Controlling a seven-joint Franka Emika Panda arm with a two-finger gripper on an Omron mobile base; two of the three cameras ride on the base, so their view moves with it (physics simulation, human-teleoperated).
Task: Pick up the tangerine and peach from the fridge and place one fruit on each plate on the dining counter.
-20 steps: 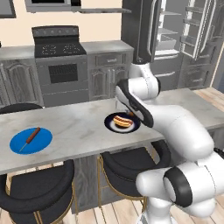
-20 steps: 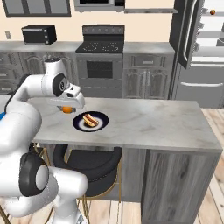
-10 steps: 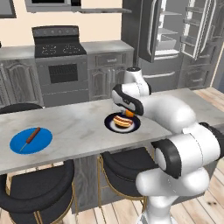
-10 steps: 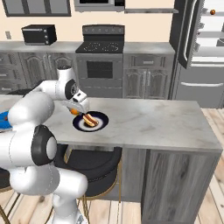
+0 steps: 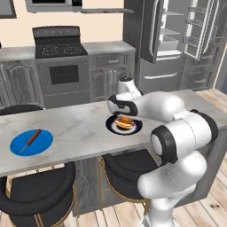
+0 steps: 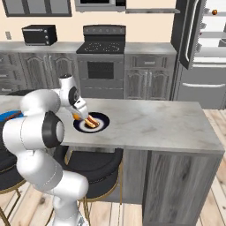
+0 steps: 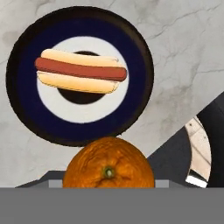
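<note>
Gripper (image 5: 123, 120) pinching the tangerine (image 7: 108, 163), poised above the near rim of the dark plate (image 7: 26, 116) on the dining counter (image 6: 159, 121). Plate centre just ahead of the fruit — already taken by a hot dog (image 7: 80, 77), long axis lying crosswise to the approach. Judged best released short, on bare rim.

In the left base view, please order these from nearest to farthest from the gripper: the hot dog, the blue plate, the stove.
1. Hot dog: on the dark plate, right under the gripper, which holds the tangerine.
2. Blue plate: far left on the dining counter.
3. Stove: against the back wall.
</note>
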